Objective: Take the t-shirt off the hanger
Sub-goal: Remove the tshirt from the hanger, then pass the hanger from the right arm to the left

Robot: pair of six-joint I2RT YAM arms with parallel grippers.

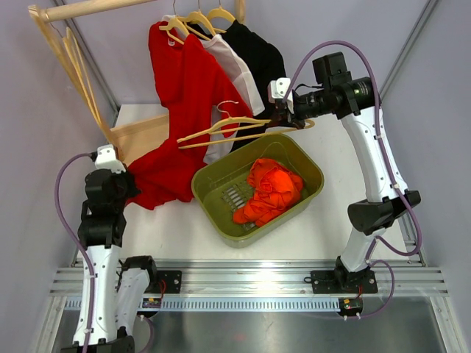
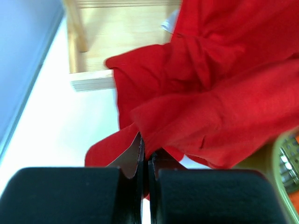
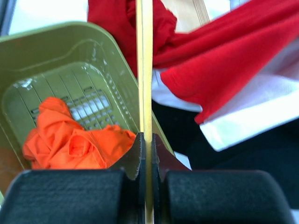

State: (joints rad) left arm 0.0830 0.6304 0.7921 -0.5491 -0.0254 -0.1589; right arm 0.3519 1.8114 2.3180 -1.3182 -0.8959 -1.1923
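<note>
Now, my left jaws are pinched shut on an edge of the red t-shirt trailing onto the white table, my right jaws clamp the pale wooden hanger, already out of the shirt, so I should open my left jaws and let the shirt go.

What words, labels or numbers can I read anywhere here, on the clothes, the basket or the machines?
None can be read in any view.
The red t-shirt, the wooden hanger and the green basket show no print.
The small boards on the front rail may carry marks, but they are too small to tell.
</note>
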